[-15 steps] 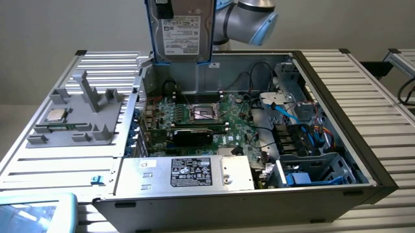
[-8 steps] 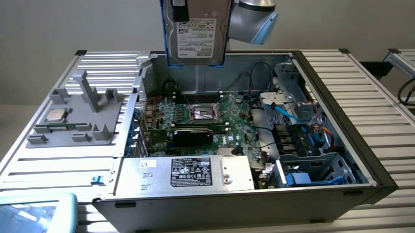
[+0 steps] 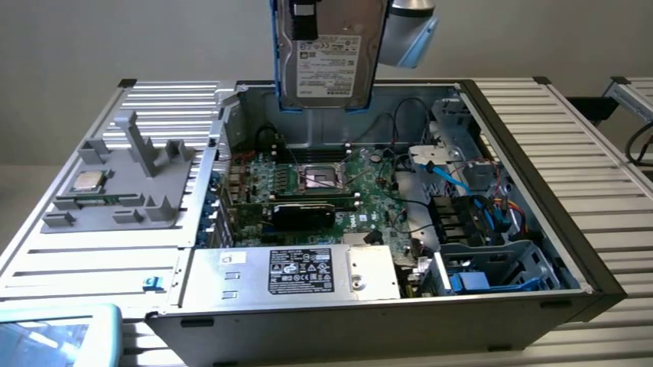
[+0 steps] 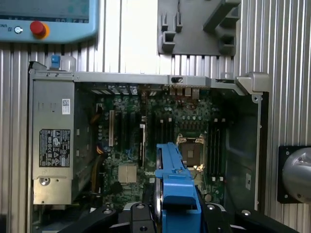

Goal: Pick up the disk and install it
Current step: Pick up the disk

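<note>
Exterior view shows me holding the disk [image 3: 324, 57] upright, label towards the camera, my jaws clamped on its blue carrier from above. It hangs clear of the open computer case [image 3: 531, 191], which lies on the ribbed tabletop [image 3: 586, 130]. The disk is above the far end of the motherboard [image 3: 316, 180]. In the wrist view, the carrier's blue edge sits between my jaws, with the CPU socket [image 4: 190, 148] just beyond.

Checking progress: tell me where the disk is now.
The disk hangs upright in the gripper, top centre of the exterior view, above the open computer case.
</note>
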### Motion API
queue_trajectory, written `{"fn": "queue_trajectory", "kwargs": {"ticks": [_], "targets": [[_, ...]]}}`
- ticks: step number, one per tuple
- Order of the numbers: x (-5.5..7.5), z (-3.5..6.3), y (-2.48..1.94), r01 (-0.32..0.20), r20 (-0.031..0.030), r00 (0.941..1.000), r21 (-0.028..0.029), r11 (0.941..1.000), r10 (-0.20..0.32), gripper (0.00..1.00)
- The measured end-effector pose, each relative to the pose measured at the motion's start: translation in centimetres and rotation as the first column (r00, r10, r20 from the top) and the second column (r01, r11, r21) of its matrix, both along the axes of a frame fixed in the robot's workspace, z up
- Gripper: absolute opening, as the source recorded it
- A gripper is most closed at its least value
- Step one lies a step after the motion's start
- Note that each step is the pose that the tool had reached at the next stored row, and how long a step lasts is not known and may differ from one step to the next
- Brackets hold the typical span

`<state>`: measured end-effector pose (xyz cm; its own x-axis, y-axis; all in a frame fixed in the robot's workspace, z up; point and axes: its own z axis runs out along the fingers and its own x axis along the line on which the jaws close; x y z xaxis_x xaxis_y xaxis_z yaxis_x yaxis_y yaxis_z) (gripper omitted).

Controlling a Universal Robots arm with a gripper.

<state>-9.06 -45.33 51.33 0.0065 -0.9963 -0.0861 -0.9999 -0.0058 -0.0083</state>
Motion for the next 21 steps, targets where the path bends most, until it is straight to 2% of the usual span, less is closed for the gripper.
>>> {"fn": "queue_trajectory", "kwargs": {"ticks": [6,11,16,18,21], "targets": [[0.8,0.0,-1.14,0.0,-0.0002,1.0,0.0,1.0,0.0,0.37],[1.5,0.0,-2.32,0.0,-0.0001,1.0,0.0,1.0,0.0,0.37],[2.8,0.0,-3.48,0.0,-0.0003,1.0,0.0,1.0,0.0,0.37],[3.4,0.0,-3.75,0.0,-0.0006,1.0,-0.0017,1.0,0.0,0.37],[4.3,0.0,-4.09,0.0,-0.0007,1.0,-0.0089,1.0,0.0,0.37]]}}
